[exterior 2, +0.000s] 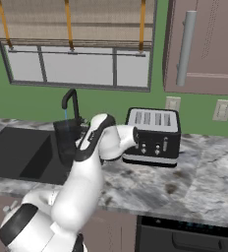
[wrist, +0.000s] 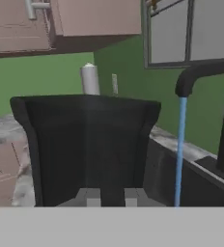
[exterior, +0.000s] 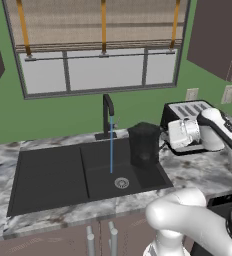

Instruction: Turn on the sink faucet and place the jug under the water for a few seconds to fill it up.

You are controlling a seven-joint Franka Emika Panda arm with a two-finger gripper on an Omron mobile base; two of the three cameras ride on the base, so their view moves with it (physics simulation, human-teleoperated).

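The matte-black rectangular single-basin sink [exterior: 48, 180], with a flat drainboard on the left, lies in the marbled grey counter [exterior: 198, 172]. At its back rim stands the thin matte-black faucet [exterior: 107, 116], from which a thin light-blue stream of water [exterior: 111, 150] falls straight toward the round silver drain [exterior: 121, 183]. Right of the stream, apart from it, the tall dark grey-black jug [exterior: 144, 145] hangs upright over the basin. The two-finger gripper [exterior: 163, 137] pinches its right side, directly in front of the hand. Behind sits a black slotted toaster [exterior: 188, 112].
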